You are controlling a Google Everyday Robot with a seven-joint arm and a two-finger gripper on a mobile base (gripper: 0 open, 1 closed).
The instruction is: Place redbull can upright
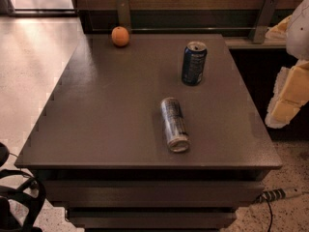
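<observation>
The redbull can [174, 124] lies on its side on the tabletop [106, 110]. The gripper [288, 96] hangs well right of it, holding nothing visible; how far open, I cannot tell.

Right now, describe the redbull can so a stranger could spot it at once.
On the dark table, look near the front edge, just right of centre: the redbull can lies there on its side. Unlike the shorter blue can standing behind it and the orange at the far left corner, it is slim and silver-grey. The gripper hangs beyond the table's right edge.
</observation>
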